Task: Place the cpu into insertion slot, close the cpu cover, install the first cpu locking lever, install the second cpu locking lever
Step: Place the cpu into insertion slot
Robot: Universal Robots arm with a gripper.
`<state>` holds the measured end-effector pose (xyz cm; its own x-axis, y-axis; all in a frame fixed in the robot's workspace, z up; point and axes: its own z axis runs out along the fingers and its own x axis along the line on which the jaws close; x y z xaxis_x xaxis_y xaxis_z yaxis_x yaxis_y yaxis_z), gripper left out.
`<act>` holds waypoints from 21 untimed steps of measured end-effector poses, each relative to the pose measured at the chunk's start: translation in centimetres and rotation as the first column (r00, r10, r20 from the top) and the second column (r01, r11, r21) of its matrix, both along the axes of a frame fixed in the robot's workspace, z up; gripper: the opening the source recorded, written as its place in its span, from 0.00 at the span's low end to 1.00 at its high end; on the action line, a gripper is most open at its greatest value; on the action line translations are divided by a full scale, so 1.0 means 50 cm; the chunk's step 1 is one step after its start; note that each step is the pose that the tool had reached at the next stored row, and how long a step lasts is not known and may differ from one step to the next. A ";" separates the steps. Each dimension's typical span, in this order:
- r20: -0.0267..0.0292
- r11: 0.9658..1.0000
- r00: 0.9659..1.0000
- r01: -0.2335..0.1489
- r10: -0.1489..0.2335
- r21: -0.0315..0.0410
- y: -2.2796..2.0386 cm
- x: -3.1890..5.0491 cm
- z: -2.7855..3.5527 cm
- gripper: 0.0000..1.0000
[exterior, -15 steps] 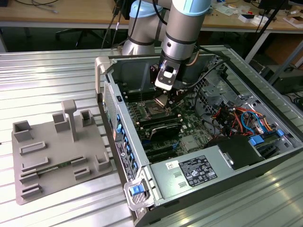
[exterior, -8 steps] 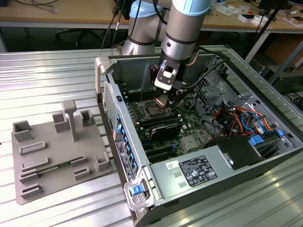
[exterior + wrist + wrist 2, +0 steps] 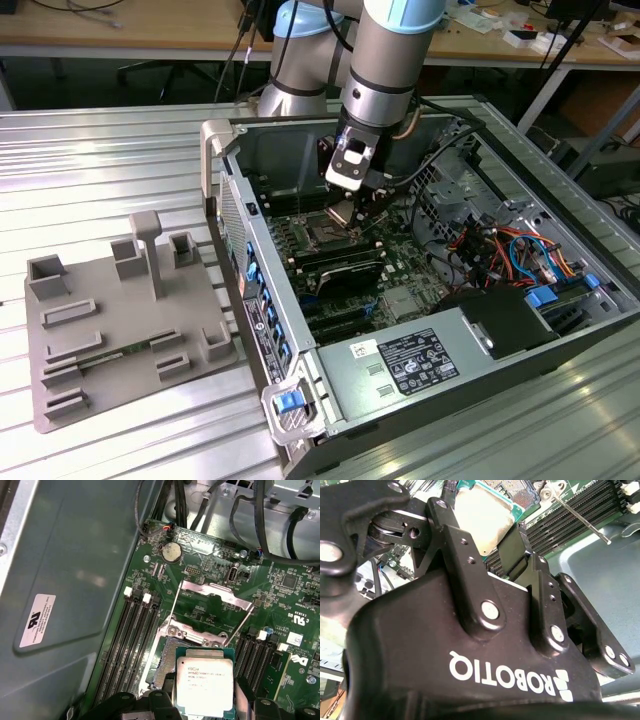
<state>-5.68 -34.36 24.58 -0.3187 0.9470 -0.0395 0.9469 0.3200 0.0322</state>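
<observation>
Grip on the cpu (image 3: 205,680) is by two opposite edges, gripper (image 3: 202,700) clamped around it just beside the insertion slot (image 3: 162,662); the chip is likely light, stiff and fragile, so edges suit.

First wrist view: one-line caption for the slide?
The gripper holds the cpu over the exposed insertion slot, with the cpu cover open.

Occlusions and crops: cpu, insertion slot, arm.
First wrist view: cpu (image 3: 205,682) covers much of the insertion slot (image 3: 161,661), one cpu edge runs off frame; second wrist view: gripper (image 3: 479,524) body hides part of the cpu, slot cropped at the frame edge; exterior view, upper centre: arm (image 3: 385,60) cut by the top edge, also blocks part of the slot, cpu-to-slot contact too small to tell.
</observation>
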 end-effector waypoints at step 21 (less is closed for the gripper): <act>0.000 1.000 1.000 0.028 -0.028 0.000 0.0000 0.000 0.000 0.55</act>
